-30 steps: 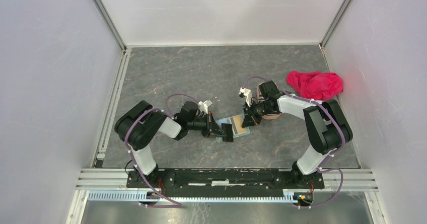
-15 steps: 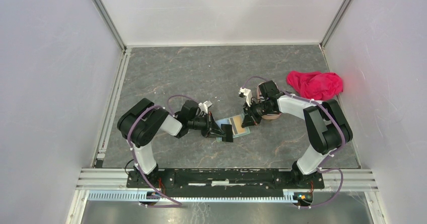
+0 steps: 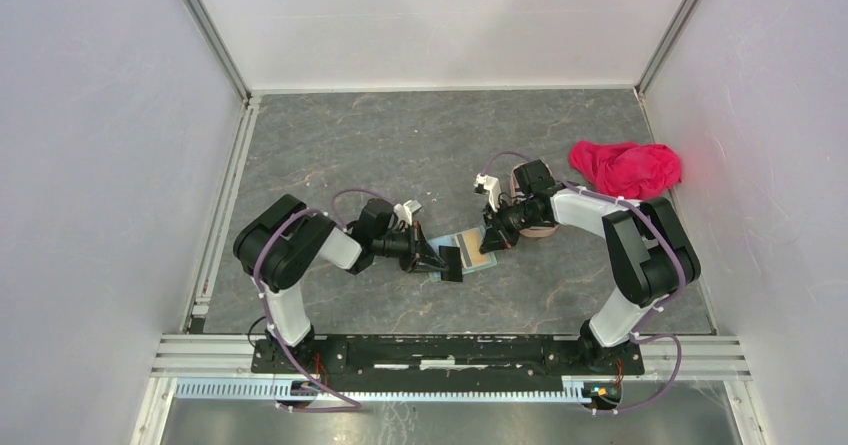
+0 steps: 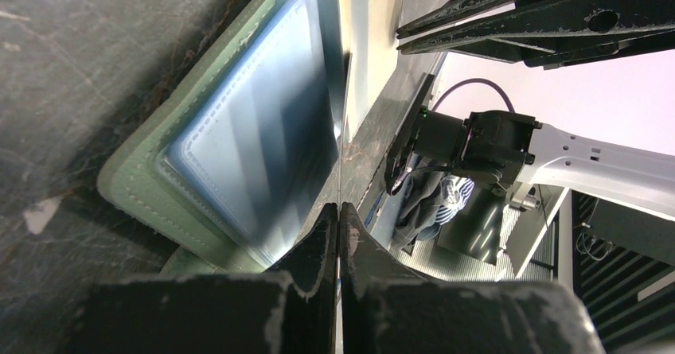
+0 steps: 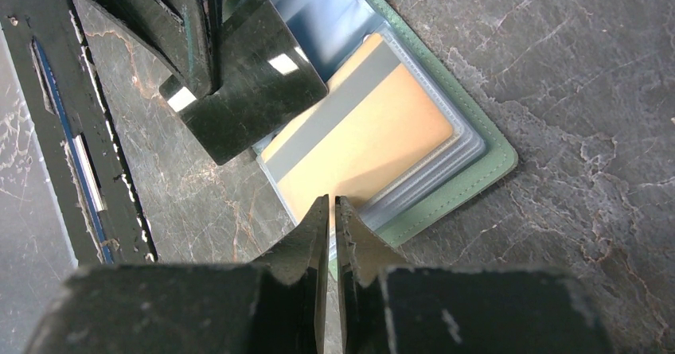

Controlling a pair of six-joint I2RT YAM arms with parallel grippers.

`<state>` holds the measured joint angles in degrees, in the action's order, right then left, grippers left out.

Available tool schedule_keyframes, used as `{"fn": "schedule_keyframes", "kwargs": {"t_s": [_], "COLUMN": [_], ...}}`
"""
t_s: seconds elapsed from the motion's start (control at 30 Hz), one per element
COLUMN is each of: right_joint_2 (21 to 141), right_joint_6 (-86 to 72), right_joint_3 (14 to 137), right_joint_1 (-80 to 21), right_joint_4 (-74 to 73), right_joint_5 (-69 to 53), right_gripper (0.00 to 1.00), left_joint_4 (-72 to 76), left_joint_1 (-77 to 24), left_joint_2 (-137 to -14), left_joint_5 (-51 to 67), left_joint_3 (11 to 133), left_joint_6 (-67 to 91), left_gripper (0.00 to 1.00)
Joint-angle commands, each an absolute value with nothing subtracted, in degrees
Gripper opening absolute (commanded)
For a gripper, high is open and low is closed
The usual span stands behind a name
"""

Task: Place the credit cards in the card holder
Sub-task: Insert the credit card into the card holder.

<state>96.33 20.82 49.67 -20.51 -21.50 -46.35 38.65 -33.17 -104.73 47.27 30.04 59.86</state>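
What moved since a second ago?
The left arm's elbow slid slightly right. Nothing was grabbed or dropped. The left claw still pinches the dark card, the right claw still pinches the card holder's clear pocket; the red cloth stayed.

The left gripper [image 4: 338,211] is squeezed tight on a thin dark card [image 4: 337,91], seen from its edge. Just beside it, an open green wallet [image 4: 135,180] with a pale blue pocket lies on the grey table [image 4: 64,52]. The right gripper [image 4: 400,42] is by a yellow card [image 4: 371,44].
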Motion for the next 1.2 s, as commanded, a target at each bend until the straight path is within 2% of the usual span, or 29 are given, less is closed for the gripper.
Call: {"fn": "schedule_keyframes", "kwargs": {"t_s": [0.0,0.33,0.63,1.17], "right_joint_2": [96.07,96.07,96.11,96.16], "right_joint_6": [21.8,21.97,21.93,21.97], "right_joint_3": [50.8,50.8,50.77,50.62], "right_joint_1": [-20.34,-20.36,-20.38,-20.31], "right_joint_4": [-20.64,-20.8,-20.79,-20.65], "right_joint_5": [-43.25,-43.6,-43.77,-44.38], "right_gripper": [0.12,0.12,0.12,0.12], "left_joint_4": [41.89,43.87,39.77,35.26], "left_joint_1": [-32.87,-32.78,-32.04,-32.16], "left_joint_2": [-106.65,-109.07,-108.43,-107.23], "left_joint_5": [49.41,49.19,48.06,39.99], "left_joint_3": [31.32,32.95,33.84,34.9], "left_joint_6": [63.52,65.49,63.24,61.87], "left_gripper": [0.02,0.02,0.02,0.02]}}
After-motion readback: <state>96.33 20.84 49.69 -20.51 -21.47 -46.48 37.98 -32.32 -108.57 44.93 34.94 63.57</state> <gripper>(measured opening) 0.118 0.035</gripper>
